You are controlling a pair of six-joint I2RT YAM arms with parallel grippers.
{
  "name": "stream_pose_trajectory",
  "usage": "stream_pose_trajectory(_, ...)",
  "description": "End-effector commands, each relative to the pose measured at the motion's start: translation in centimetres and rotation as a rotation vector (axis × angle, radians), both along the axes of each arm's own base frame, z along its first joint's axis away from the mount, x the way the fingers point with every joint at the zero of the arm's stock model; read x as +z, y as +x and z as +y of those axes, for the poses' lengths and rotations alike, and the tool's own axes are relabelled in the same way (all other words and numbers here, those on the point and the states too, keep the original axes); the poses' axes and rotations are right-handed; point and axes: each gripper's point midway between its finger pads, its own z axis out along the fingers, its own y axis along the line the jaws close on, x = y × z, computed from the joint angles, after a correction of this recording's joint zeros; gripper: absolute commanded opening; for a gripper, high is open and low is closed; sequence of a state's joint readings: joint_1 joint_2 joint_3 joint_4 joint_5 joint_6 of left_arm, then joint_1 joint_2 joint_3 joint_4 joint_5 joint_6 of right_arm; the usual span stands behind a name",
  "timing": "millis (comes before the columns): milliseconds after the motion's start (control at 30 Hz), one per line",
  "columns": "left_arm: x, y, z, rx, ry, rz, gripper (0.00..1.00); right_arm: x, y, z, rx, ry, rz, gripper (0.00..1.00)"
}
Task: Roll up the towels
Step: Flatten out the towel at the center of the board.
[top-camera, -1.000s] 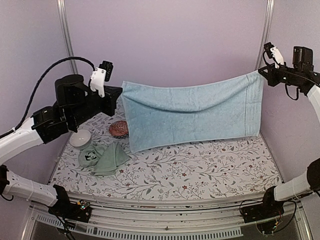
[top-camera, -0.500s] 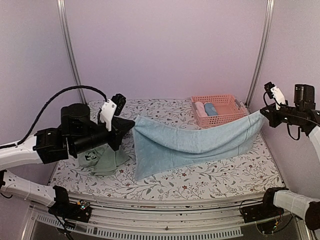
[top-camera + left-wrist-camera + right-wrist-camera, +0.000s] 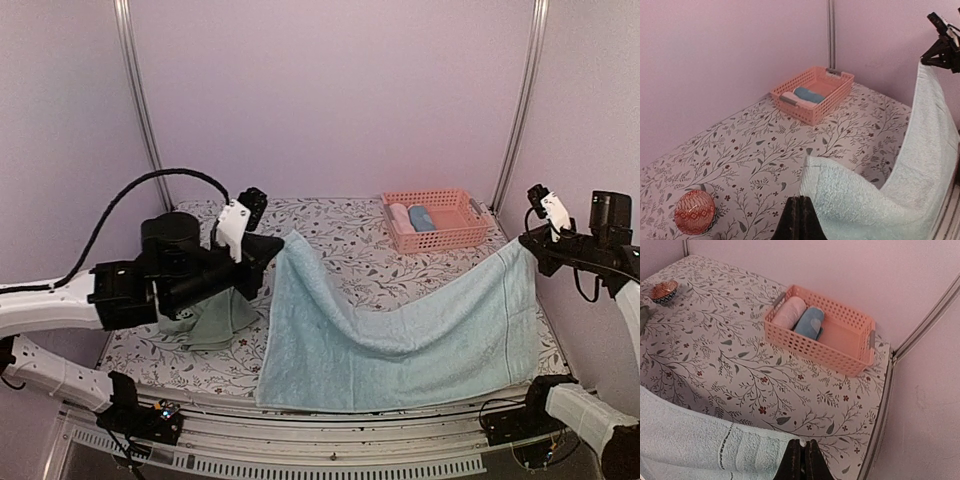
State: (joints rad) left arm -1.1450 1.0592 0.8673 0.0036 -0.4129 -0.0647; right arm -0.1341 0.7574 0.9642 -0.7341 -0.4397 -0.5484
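One towel aloft: light blue towel (image 3: 400,345), hanging by its two top corners.
Left gripper (image 3: 282,243): jaws closed on the left top corner, above the table (image 3: 350,255).
Right gripper (image 3: 527,244): jaws closed on the right top corner.
Sag: middle droops; lower part lies at the near table edge (overhang unclear).
Green towel (image 3: 215,320): crumpled on the table's left side, partly hidden.
Pink basket (image 3: 437,222): far right, two rolled cloths (image 3: 410,217) inside.

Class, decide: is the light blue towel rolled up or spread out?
Spread out. The blue towel hangs open between the left gripper and right gripper, each shut on a corner, sagging in the middle.
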Motion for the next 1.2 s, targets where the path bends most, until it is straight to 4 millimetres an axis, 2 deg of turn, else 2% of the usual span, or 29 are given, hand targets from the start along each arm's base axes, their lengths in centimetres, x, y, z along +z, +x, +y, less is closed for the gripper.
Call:
stream_pose_trajectory(0, -6.9, 9.6, 1.0, 0.219, 0.080, 0.202, 0.00, -8.2, 5.9, -4.9, -0.205, -0.109, 0.159, 0.02)
stream_pose_trajectory(133, -12.3, 16.1, 0.6, 0.355, 0.207, 0.293, 0.00, -13.1, 11.4, -7.0, -0.275, -0.130, 0.262, 0.03)
stream_pose_trajectory(200, -14.3, 18.3, 0.5, 0.405, 0.265, 0.336, 0.02, -15.0, 14.0, -7.7, -0.302, -0.122, 0.315, 0.12)
stream_pose_trajectory(233, -15.3, 19.1, 0.5, 0.418, 0.287, 0.362, 0.09, -15.4, 15.0, -7.9, -0.317, -0.106, 0.332, 0.17)
stream_pose_trajectory(300, -16.0, 19.6, 0.0, 0.408, 0.295, 0.401, 0.33, -15.1, 16.2, -8.1, -0.333, -0.084, 0.354, 0.27)
stream_pose_trajectory(367, -15.8, 19.5, -0.2, 0.402, 0.284, 0.409, 0.53, -14.7, 16.1, -7.8, -0.333, -0.053, 0.363, 0.35)
stream_pose_trajectory(400, -15.6, 19.2, -0.2, 0.399, 0.275, 0.413, 0.59, -14.3, 15.7, -7.3, -0.319, -0.037, 0.359, 0.38)
stream_pose_trajectory(467, -15.5, 18.3, 0.2, 0.393, 0.272, 0.420, 0.65, -14.0, 14.3, -6.4, -0.281, -0.020, 0.367, 0.42)
stream_pose_trajectory(533, -15.6, 17.1, 0.5, 0.373, 0.281, 0.437, 0.67, -14.0, 12.2, -4.8, -0.207, 0.009, 0.401, 0.43)
stream_pose_trajectory(600, -16.3, 15.5, 0.4, 0.320, 0.297, 0.481, 0.67, -14.3, 9.9, -3.6, -0.130, 0.010, 0.431, 0.44)
stream_pose_trajectory(667, -17.9, 13.6, 0.4, 0.270, 0.323, 0.555, 0.64, -14.9, 7.8, -3.1, -0.084, -0.019, 0.454, 0.43)
stream_pose_trajectory(767, -20.7, 10.7, 1.0, 0.217, 0.377, 0.674, 0.52, -16.3, 5.6, -3.3, -0.085, -0.063, 0.499, 0.42)
stream_pose_trajectory(800, -21.5, 9.7, 1.1, 0.197, 0.394, 0.710, 0.46, -16.9, 5.0, -3.5, -0.084, -0.079, 0.519, 0.41)
stream_pose_trajectory(900, -23.8, 6.6, 1.1, 0.112, 0.449, 0.824, 0.09, -19.2, 3.8, -3.9, -0.092, -0.118, 0.576, 0.39)
stream_pose_trajectory(933, -24.3, 6.0, 1.1, 0.103, 0.465, 0.846, 0.00, -19.9, 4.0, -4.3, -0.100, -0.130, 0.582, 0.38)
stream_pose_trajectory(1067, -26.0, 4.7, 1.0, 0.089, 0.476, 0.882, 0.00, -23.1, 4.4, -5.4, -0.134, -0.172, 0.670, 0.31)
stream_pose_trajectory(1167, -27.3, 4.4, 1.0, 0.094, 0.475, 0.901, 0.00, -23.9, 5.6, -5.6, -0.142, -0.158, 0.702, 0.27)
